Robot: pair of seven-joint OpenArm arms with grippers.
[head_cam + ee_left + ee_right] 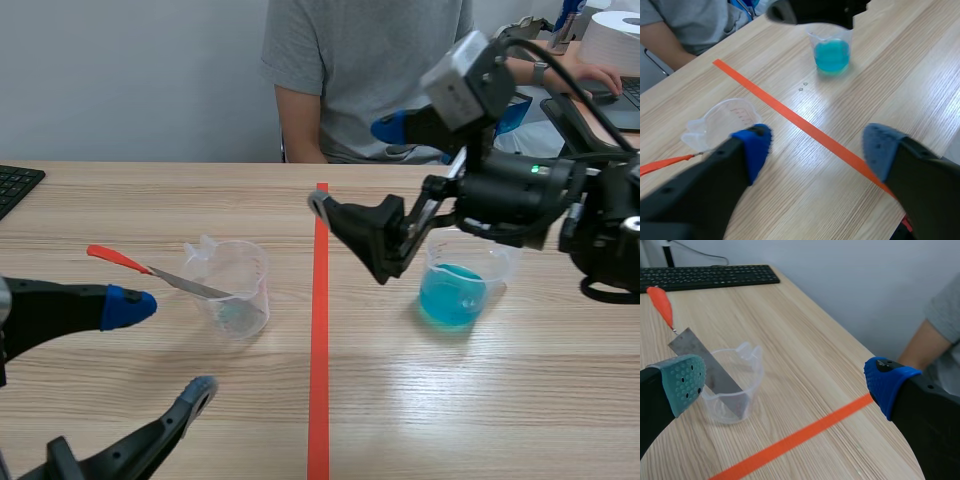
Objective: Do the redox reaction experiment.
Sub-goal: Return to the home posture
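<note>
At the far left of the tabletop (450, 400) you have a black keyboard (15, 185). Your left gripper (165, 348) is raised at the near edge, its fingers spread wide with nothing between them. Just ahead of its blue-padded finger stands the clear plastic beaker (238, 295), upright, with its spout turned toward the keyboard side. A metal strip (190, 285) leans inside it, and its orange-red handle (112, 257) sticks out past the rim above that same finger. Beyond the beaker the orange-red tape line (320, 330) runs away from you. Your right gripper (355, 167) hangs over that line, raised off the wood, fingers likewise spread and empty. In its wrist view the clear beaker and strip lie ahead, just beside the grey-green-padded finger. Behind those fingers, under the right arm, the beaker of blue liquid (452, 295) stands upright. A person (365, 70) in a grey shirt sits across from you.
</note>
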